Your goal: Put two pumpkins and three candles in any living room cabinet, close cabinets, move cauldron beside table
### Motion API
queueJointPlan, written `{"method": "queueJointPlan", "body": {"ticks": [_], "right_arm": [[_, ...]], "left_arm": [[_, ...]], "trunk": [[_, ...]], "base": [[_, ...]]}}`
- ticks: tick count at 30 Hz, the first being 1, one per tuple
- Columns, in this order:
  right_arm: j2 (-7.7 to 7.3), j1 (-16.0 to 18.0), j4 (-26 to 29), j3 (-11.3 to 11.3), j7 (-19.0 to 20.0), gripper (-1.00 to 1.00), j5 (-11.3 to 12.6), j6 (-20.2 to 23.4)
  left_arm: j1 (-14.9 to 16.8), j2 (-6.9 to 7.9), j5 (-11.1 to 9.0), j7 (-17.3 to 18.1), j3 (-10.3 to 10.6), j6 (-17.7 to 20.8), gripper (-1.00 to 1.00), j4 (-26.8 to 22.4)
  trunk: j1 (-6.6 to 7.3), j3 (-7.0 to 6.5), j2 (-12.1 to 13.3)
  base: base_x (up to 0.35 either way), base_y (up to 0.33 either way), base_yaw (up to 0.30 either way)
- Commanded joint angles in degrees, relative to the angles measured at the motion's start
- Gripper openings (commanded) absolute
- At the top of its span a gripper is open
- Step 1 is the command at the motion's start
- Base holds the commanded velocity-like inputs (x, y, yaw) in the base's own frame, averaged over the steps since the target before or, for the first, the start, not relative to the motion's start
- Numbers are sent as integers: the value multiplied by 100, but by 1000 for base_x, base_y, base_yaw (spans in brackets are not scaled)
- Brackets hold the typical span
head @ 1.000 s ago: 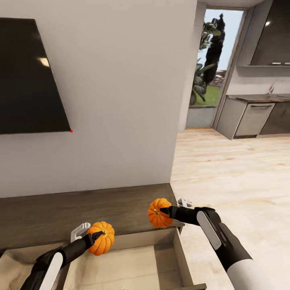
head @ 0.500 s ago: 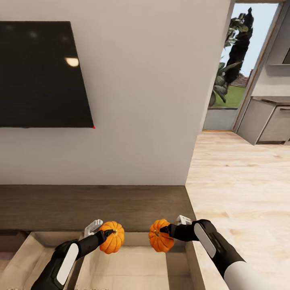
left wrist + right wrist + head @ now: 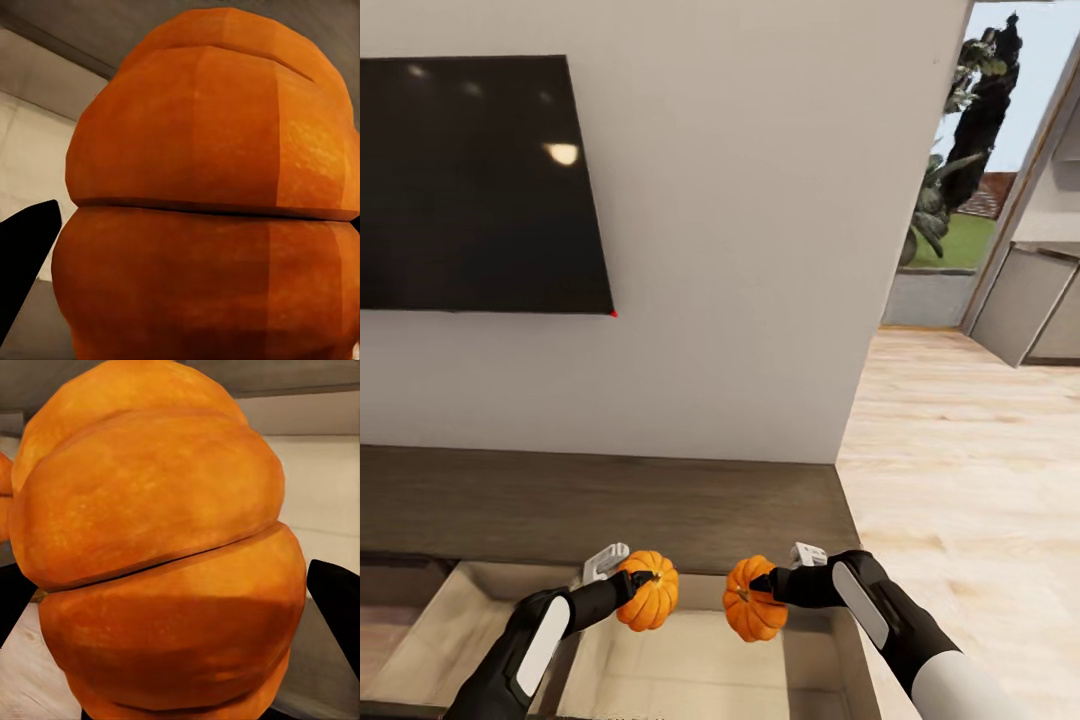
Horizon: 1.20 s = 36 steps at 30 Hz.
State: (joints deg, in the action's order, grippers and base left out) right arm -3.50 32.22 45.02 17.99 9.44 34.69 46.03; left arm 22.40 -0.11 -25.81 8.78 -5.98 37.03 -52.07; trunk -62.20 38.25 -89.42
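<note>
My left gripper (image 3: 632, 583) pinches one pumpkin (image 3: 649, 591); my right gripper (image 3: 765, 584) pinches the other pumpkin (image 3: 752, 599). Both hang over the open drawer (image 3: 700, 675) of the cabinet (image 3: 610, 505), near its back edge, pale floor below. Risks, as I judge them: letting go from this height, a round pumpkin may roll or bounce against the drawer wall; the two sit near each other, so lowering together could knock them. Cabinet top edge close behind; drifting forward could snag it.

wrist views tight on pumpkins (image 3: 648, 590) (head overhead)
</note>
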Motion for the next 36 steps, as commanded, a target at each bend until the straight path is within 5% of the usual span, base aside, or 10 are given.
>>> {"method": "queueJointPlan", "body": {"ticks": [1, 12, 30, 36], "right_arm": [[0, -1, -2, -1, -2, -100, 0, -3], [-2, -1, 4, -44, -3, -100, 31, -7], [6, -3, 7, -40, -8, -100, 49, -6], [205, 38, -482, -20, -44, -100, 10, -253]], "left_arm": [[0, 2, -15, 2, 2, -2, -100, 1], [1, 13, -16, -2, 16, -2, -100, 11], [1, 15, -10, -5, -9, 21, -100, 13], [24, -2, -32, -118, -31, 75, -100, 60]], "trunk": [[0, 1, 0], [0, 2, 0], [0, 3, 0], [-22, 21, -40]], "base": [[0, 0, 168], [0, 0, 40], [-35, 103, -126], [-7, 30, -5]]}}
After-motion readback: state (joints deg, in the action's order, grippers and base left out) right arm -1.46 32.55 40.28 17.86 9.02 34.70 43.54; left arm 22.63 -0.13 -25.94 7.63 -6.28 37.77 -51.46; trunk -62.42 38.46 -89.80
